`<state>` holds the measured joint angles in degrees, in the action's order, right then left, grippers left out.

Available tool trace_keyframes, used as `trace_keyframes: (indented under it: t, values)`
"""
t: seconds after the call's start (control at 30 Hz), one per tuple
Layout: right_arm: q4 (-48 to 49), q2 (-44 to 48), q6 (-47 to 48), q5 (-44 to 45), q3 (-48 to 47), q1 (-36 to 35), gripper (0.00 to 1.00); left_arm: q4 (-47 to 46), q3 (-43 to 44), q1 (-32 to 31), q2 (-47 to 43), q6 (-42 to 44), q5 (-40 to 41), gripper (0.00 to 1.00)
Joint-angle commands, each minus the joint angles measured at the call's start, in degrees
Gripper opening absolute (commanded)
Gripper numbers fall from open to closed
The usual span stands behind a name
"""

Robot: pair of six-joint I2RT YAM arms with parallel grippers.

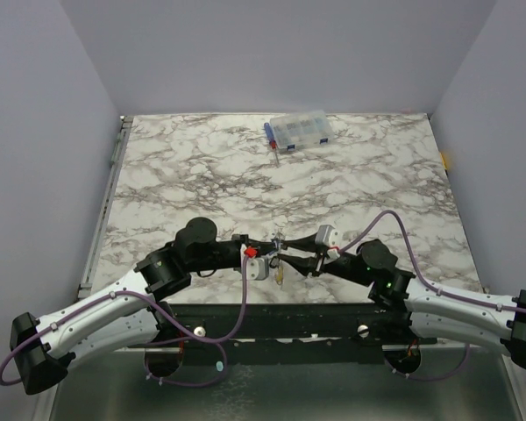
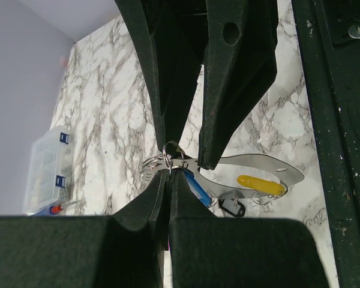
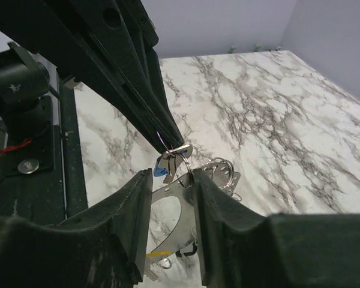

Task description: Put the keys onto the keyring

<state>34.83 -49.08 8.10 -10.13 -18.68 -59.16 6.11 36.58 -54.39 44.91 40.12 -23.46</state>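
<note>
Keyring [image 2: 170, 157] clamped in left gripper [image 2: 168, 173], straddled by right gripper [image 3: 171, 180], jaws parted; box [image 1: 298, 130] at far edge seen from top, not right wrist.

From above, ring [image 1: 278, 246] and keys [image 1: 280, 275] are too small to tell apart. My left hand [image 2: 168, 174] covers part of the blue key [image 2: 195, 185]; my right hand [image 3: 171, 177] leaves the yellow key [image 3: 158, 255] in view.

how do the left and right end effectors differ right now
The left end effector is shut, its tips pinching the keyring; the right end effector has its jaws apart, either side of that ring. In the top view the left end effector reaches in from the left, the right end effector from the right. Both are black and meet tip to tip over the table's near edge.
</note>
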Motion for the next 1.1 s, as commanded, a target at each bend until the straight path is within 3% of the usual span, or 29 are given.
trace_keyframes:
  t: [0.0, 0.4, 0.57, 0.83, 1.07]
  values:
    - [-0.2, -0.5, -1.1, -1.9, -2.0, 0.4, 0.35, -3.4, 0.7, 0.5, -1.5, 0.2, -2.7, 0.00]
    - [-0.2, -2.4, -0.7, -2.3, -2.5, 0.4, 0.14, -4.0, 0.6, 1.0, -1.7, -0.2, -3.1, 0.00]
    - [-0.6, -2.7, 0.0, -1.9, -3.1, 0.4, 0.01, -4.1, 0.6, 1.2, -1.7, -0.3, -3.4, 0.00]
    - [-13.9, -6.1, 2.0, -0.5, -11.0, 0.4, 0.01, -4.2, 1.2, 1.5, -0.2, -1.9, -3.5, 0.00]
    - [-18.9, -9.2, 2.5, -0.4, -15.2, 0.4, 0.00, -4.3, 1.9, 1.7, 1.3, -2.8, -3.7, 0.00]
